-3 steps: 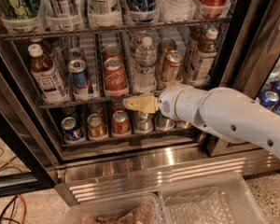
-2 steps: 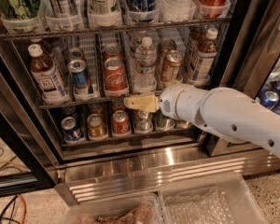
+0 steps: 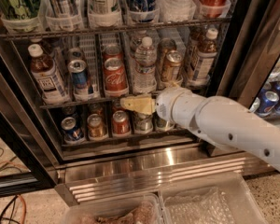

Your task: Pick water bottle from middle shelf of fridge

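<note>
Small clear ribbed plastic water bottle [image 3: 144, 66], white screw cap, pale label: upright just above the centre of the frame, in a lane of the thin dark wire middle shelf [image 3: 79, 101] of the large black-framed glass-door fridge [image 3: 130, 164]. Flanked on its left by a red cola can [image 3: 115, 74] and on its right by a gold-coloured can [image 3: 170, 65], with clear plastic dividers between the lanes. Farther left on the same rack, a blue and silver can [image 3: 80, 78] and a brown-liquid bottle with white cap and white label [image 3: 45, 76]. Farther right, a second brown-liquid bottle [image 3: 203, 59].

Just below the water bottle's base, level with the rack's front edge, the tan two-finger gripper [image 3: 127, 103], pointing towards the left of the frame. Bottle outside the gripper and above it, the tan tip lying lower and slightly left, under the gap between bottle and red cola can. Open or closed: cannot tell.

Behind the gripper, a rounded white wrist and thick white arm [image 3: 224, 125], running down to the right edge of the frame and covering part of the lower rack. On that lower rack, a row of small cans, among them an orange-red can [image 3: 121, 122] beneath the gripper. Across the top of the frame, an upper rack of cans and bottles in clear cups [image 3: 102, 17]. Under the racks, the fridge's shiny steel base strip. Along the bottom of the frame, two clear plastic bins [image 3: 210, 204].
</note>
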Available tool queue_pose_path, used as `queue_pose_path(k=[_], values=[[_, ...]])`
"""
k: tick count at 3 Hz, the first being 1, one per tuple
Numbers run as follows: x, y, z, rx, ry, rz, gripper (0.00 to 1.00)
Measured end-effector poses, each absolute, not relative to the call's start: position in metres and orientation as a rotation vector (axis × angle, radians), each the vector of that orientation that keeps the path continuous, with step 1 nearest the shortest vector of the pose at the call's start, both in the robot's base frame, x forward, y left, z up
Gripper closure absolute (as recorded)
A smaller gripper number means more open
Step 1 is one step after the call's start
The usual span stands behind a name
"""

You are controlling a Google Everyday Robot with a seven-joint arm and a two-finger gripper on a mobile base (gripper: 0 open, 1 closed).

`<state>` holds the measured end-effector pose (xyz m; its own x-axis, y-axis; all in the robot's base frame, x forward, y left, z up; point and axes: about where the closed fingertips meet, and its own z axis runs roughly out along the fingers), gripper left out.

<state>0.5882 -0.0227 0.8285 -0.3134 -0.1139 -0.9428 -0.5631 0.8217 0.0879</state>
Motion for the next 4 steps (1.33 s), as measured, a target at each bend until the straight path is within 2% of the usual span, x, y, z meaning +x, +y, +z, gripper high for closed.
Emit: queue_pose_path(k=[4], values=[[0.5959,-0.0136,0.8281,-0.482,1.653,0.288,0.00]])
